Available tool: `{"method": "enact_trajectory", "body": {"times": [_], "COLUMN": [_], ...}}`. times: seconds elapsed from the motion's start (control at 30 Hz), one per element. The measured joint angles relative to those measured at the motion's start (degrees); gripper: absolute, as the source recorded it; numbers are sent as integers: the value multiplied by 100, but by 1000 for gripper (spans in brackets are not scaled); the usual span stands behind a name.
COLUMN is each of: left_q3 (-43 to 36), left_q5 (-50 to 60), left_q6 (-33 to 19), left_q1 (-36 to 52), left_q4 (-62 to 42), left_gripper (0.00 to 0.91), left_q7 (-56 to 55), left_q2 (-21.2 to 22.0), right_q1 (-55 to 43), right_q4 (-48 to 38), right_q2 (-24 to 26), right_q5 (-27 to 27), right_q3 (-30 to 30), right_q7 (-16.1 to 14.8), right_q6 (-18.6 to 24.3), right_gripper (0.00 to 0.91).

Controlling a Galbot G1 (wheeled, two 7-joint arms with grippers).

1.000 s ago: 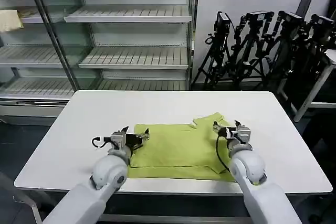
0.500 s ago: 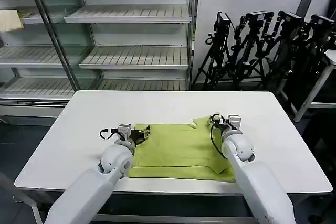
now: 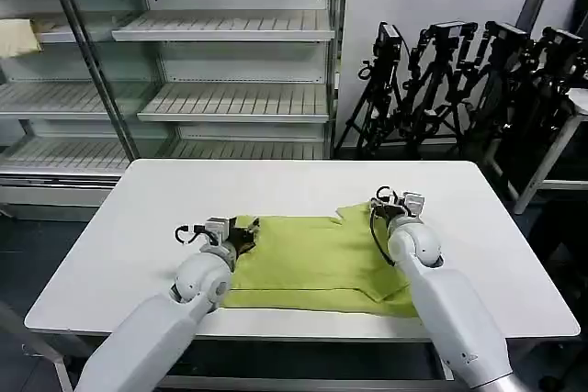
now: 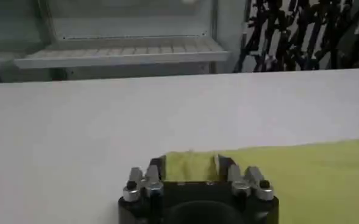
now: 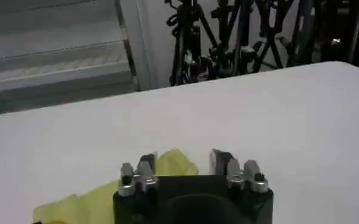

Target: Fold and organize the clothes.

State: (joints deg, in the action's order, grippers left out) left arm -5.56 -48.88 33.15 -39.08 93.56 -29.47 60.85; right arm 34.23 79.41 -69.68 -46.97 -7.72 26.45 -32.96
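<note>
We cannot see the near right corner of the lime yellow-green thin-fabric T-shirt [image 3: 312, 259]; the right arm covers it. In the left wrist view the shirt [image 4: 301, 176] runs off the frame's edge, and the left gripper [image 4: 191, 165] hides its corner between the fingers. The right gripper [image 5: 182, 163] covers part of the sleeve [image 5: 94, 198], whose remainder is cut off.

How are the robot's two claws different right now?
The left gripper sits at the T-shirt's far left corner; the right gripper sits at the raised sleeve on the far right. In the wrist views, fabric lies between the left jaws, while the right jaws have fabric only beside one of them. Both are open, low over the white table.
</note>
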Motion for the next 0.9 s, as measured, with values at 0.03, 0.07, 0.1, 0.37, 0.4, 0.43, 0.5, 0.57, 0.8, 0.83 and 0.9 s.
{"method": "enact_trajectory", "body": {"times": [0.03,0.07,0.1,0.37,0.4,0.43,0.5,0.57,0.8,0.83,0.9], "left_q3": [6,11,17,97,106,116,139,173,326,350,404], "left_q5": [-7,-14,-22,-22,-14,-10,-7,-6,-8,2,17], "left_q6": [0,0,0,0,0,1,2,9,36,35,32], "left_q1": [-9,-20,-32,-141,-151,-159,-169,-172,-229,-243,-288], "left_q4": [11,23,34,146,161,182,219,262,447,487,586], "left_gripper": [10,10,10,10,10,10,10,10,10,10,10], "left_q7": [8,17,26,103,112,122,149,180,238,237,237], "left_q2": [-6,-11,-16,-84,-92,-106,-116,-137,-226,-239,-279], "right_q1": [6,11,17,62,68,75,90,95,149,166,204], "right_q4": [2,4,10,86,101,119,165,212,554,621,766], "right_q2": [0,-3,-6,-38,-36,-31,-16,1,100,116,156], "right_q5": [-30,-58,-92,-295,-311,-316,-318,-314,-252,-243,-235], "right_q3": [13,18,24,7,1,-4,6,10,-63,-80,-115], "right_q7": [-5,-10,-18,-109,-121,-135,-176,-211,-356,-374,-407], "right_q6": [1,1,1,15,28,45,100,153,376,400,436], "right_gripper": [0,0,0,0,0,0,0,0,0,0,0]}}
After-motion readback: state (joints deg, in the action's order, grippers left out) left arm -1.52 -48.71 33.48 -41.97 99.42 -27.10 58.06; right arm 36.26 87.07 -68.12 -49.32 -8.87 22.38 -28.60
